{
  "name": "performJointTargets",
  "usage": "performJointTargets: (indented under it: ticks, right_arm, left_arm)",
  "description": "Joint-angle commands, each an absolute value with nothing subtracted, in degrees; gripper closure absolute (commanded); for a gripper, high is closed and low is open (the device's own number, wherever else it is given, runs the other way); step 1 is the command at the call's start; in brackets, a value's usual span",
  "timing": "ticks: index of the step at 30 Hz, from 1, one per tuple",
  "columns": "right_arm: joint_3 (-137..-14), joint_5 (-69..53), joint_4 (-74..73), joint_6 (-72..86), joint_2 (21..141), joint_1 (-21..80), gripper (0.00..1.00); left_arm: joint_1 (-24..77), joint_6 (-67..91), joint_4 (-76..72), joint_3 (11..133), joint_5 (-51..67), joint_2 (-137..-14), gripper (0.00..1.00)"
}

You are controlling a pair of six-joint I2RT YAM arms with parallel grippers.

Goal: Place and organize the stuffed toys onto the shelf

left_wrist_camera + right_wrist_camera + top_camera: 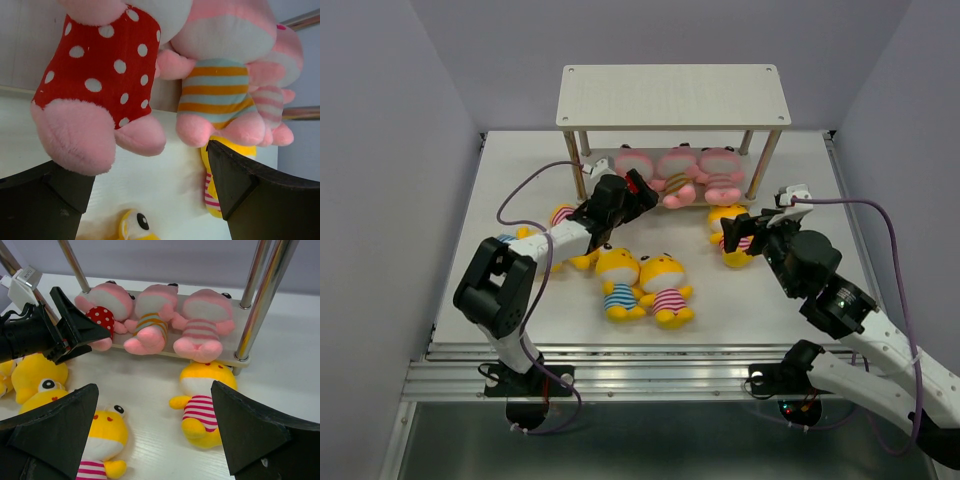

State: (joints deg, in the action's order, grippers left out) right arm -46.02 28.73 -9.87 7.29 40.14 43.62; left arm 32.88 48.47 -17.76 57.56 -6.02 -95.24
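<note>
**Top external.** The shelf (672,97) has a bare top board. Its lower board carries three pink toys side by side: dotted toy (633,165), orange-striped toy (676,180) and pink-striped toy (721,176). The left end effector (638,192) sits just in front of the dotted toy. The right end effector (748,232) hangs over a yellow toy (726,222) lying on the tabletop (770,310). Several more yellow toys (642,287) lie behind and beside the left end effector, and at least one is partly hidden under that arm. I judge that the pink row is done and the yellow toys are next, and they belong on the top board.

**Left wrist.** The fingers (235,175) are spread apart and hold nothing. The dotted toy's feet are right ahead of them, close to the left finger. The lower board (150,185) runs just beneath. Backing straight out looks wise, since the board edge and the feet crowd the tips.

**Right wrist.** The fingers (250,430) stand wide apart and empty. The yellow toy lies between them and a little ahead, on its back, close to the board's front edge. A metal leg (260,295) stands ahead to the right. The next move calls for a drop onto the toy's body and a closing grip, followed by a lift high enough to clear the top board's rim. There is open tabletop to the right of the end effector.
</note>
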Motion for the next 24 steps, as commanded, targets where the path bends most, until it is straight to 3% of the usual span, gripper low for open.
performJointTargets:
  ticks: [1,15,24]
  right_arm:
    - [-45.97,31.02,-8.53,6.07,39.81,44.21,0.0]
    - [-46.05,32.17,-8.53,6.15,39.99,44.21,0.0]
    - [-45.44,31.29,-9.57,9.22,40.69,44.21,0.0]
  left_arm:
    - [31.56,46.93,-18.37,61.78,-6.68,-96.41,0.01]
    - [30.76,45.61,-16.7,62.93,-4.67,-95.37,0.01]
    - [31.73,43.33,-15.3,51.69,-3.43,-78.59,0.01]
